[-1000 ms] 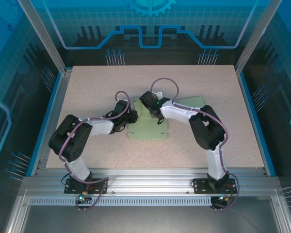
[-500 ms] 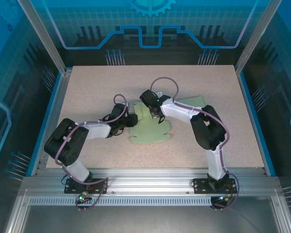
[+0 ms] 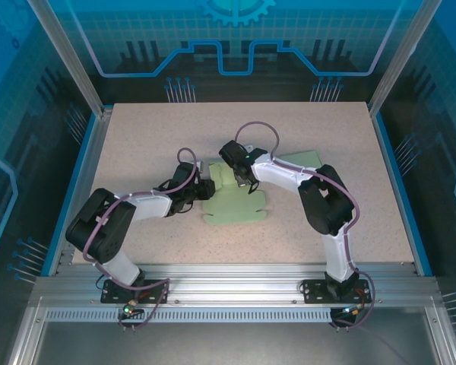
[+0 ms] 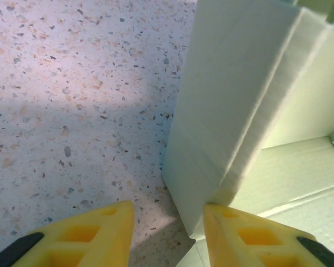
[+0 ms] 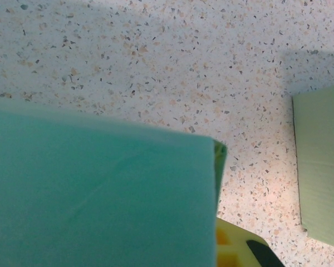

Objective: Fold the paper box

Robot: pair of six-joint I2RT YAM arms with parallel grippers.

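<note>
Your paper box (image 3: 238,204) is lying mostly flat in the middle of the table (image 3: 144,137), between the two arms, with its left side folded up into a wall. Your left gripper (image 3: 206,188) is down low right at that wall. From the left wrist, the yellow fingers (image 4: 97,231) are parted with bare tabletop between them. The wall's bottom corner sits just inside the right-hand finger, and nothing is pinched. The wall stands upright and doubled over, with the box floor off to its right.

Your right gripper (image 3: 244,181) is over the far part of the box, clamped tight on a raised flap (image 5: 100,200). From the right wrist, that flap runs up close against the one yellow finger (image 5: 234,250) on show. A second green sheet (image 3: 302,159) lies flat just beyond the right arm, apart from the box.
</note>
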